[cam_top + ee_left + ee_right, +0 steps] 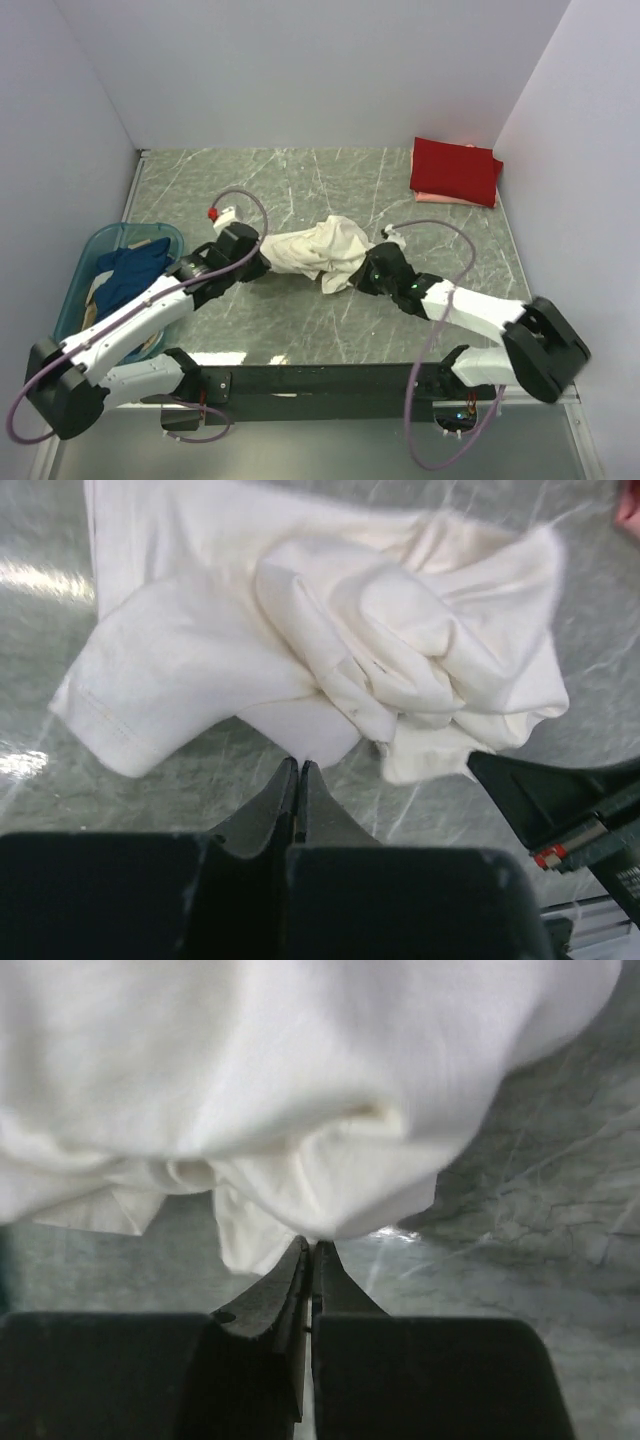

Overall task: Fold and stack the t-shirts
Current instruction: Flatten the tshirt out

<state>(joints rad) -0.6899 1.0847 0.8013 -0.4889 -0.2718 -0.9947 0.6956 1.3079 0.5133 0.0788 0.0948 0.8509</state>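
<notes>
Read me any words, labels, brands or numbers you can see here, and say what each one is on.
No text can be read in any view.
cream-white t-shirt: plain, no print or label showing.
red t-shirt: plain, no print showing.
red-and-white tag on the dark arm part at the lower right of the left wrist view: too small and blurred to read.

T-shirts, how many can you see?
5: cream-white shirt mid-table, red shirt folded atop pale pink shirt at the far right, dark blue shirt and tan shirt in the teal basket, which may hide more.
</notes>
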